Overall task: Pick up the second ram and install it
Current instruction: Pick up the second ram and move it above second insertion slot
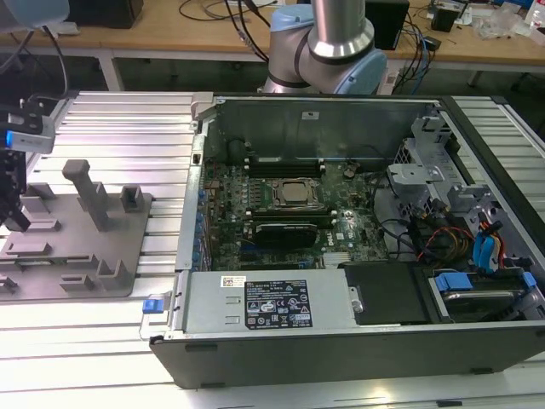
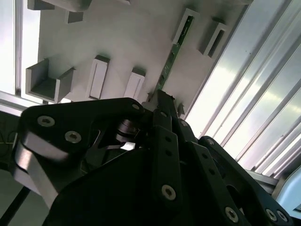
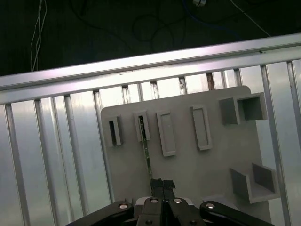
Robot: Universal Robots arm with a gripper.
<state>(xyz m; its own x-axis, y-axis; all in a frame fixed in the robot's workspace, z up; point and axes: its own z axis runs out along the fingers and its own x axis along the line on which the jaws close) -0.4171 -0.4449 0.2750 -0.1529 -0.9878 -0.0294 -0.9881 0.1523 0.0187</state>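
In the exterior view, an open computer case (image 1: pixel 341 341) lies on the slatted metal bench (image 1: pixel 111 128). Its motherboard (image 1: pixel 230 204) is exposed, with the square silver-topped processor (image 1: pixel 295 193) near the middle. The arm's base (image 1: pixel 336 34) rises behind the case. At the exterior view's left a grey fixture plate (image 1: pixel 128 247) with raised holders rests on the bench, well apart from the processor. The dark hand (image 1: pixel 14 217) hangs over the plate's far left edge, partly cut off by the frame; from here one cannot tell how its fingers stand. In the second wrist view, the hand (image 2: pixel 162 99) reaches down to the plate (image 2: pixel 127 37). Its black fingers are drawn together beside the near end of the second ram (image 2: pixel 170 59), a thin greenish strip seen edge-on. The ram's far end sits in a narrow slotted holder (image 2: pixel 184 26) beside another like it, and the bright slats of the bench (image 2: pixel 254 94) run alongside the plate. In the first wrist view, the hand (image 3: pixel 163 182) shows its fingertips pressed close, beside the end of the second ram (image 3: pixel 146 153). The ram runs in a straight line from the fingertips up into a slotted holder (image 3: pixel 142 126), the second in a row of four on the plate (image 3: pixel 197 174). The bench (image 3: pixel 47 150) lies beneath.
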